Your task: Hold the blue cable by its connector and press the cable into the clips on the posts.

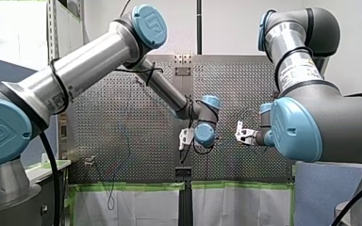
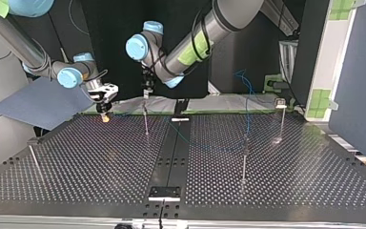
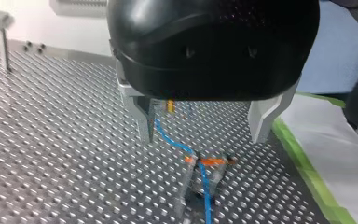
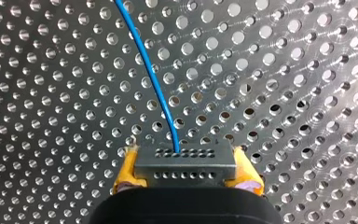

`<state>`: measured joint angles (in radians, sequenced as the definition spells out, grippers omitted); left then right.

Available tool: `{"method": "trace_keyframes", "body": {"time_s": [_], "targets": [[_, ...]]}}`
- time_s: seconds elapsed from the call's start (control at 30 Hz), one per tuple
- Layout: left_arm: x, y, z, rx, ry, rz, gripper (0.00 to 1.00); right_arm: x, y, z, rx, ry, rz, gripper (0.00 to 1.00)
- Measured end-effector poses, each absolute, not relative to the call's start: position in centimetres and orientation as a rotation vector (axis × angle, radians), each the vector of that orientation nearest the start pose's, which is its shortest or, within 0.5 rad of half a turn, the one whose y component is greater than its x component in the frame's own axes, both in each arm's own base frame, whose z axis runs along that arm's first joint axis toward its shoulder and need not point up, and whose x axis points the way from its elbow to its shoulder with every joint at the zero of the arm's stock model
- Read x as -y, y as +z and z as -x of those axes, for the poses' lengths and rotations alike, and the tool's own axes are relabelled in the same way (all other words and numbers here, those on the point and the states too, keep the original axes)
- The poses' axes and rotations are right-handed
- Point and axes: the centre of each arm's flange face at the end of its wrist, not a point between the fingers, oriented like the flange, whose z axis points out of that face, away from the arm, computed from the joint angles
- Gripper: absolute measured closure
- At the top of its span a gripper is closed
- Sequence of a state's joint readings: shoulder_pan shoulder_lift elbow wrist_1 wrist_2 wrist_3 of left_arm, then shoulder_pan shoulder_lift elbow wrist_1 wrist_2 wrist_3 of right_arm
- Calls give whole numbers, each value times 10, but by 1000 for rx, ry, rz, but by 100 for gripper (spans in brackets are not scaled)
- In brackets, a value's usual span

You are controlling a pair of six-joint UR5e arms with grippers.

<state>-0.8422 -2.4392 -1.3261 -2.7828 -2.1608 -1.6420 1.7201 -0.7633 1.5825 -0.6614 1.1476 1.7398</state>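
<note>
The thin blue cable runs out of a grey perforated connector. My right gripper is shut on that connector with its yellow pads, a little above the perforated table. In the top view my right gripper hangs at the far left, and the cable trails across to the posts. My left gripper stands open just above an orange-tipped clip on a post. The cable passes between its metal fingers and lies in the clip.
More thin posts stand on the table: one mid right, one far right, one near left. Green tape marks the table's edge beside my left gripper. A black centre strip splits the table.
</note>
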Motion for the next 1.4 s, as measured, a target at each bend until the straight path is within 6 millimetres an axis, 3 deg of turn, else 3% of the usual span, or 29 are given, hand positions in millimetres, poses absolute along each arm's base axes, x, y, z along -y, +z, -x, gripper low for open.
{"method": "trace_keyframes", "body": {"time_s": [0.67,1.4], "targets": [[543,156,-387,-1644,-265,-116,0,614,56,-268,-1637,-2252,2320,100],[480,206,-342,-1640,-261,-65,0,614,55,-261,-1665,-2218,2343,100]]}}
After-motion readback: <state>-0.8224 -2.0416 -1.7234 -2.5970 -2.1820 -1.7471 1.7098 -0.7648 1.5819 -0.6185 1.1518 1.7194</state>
